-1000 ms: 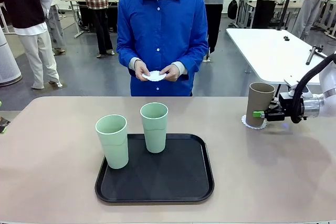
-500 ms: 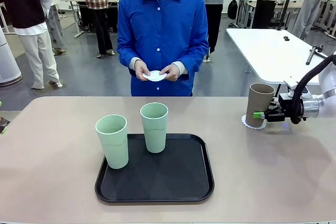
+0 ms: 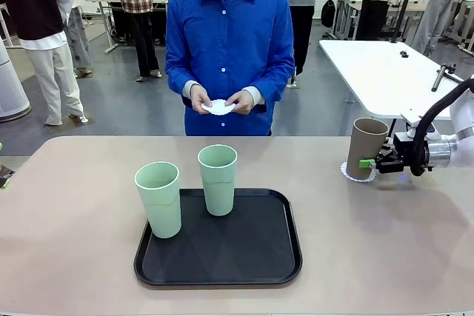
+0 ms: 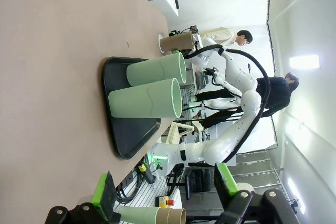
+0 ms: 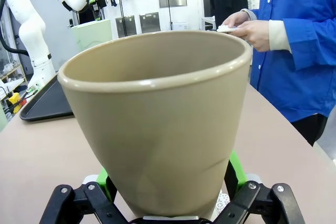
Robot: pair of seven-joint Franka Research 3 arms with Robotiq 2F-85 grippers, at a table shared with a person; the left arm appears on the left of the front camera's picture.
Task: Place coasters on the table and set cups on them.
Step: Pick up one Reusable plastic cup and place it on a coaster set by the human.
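Observation:
The brown cup (image 3: 368,146) (image 5: 157,124) stands upright on a white coaster (image 3: 348,174) at the table's (image 3: 74,220) far right. My right gripper (image 3: 368,160) (image 5: 168,182) is open, its green pads on either side of the cup's base. Two mint cups (image 3: 158,199) (image 3: 218,179) stand on the black tray (image 3: 259,257). The person holds more white coasters (image 3: 218,107) in both hands beyond the far edge. My left gripper (image 4: 163,190) is open and holds nothing, raised at the table's left end, looking along it at the mint cups (image 4: 152,85).
A white table (image 3: 378,64) stands behind my right arm. Bare tabletop lies left of the tray, and between the tray and the brown cup. Other people stand far back in the room.
My right gripper's jaws have spread apart from the brown cup, which stays standing on its coaster. Everything else is still.

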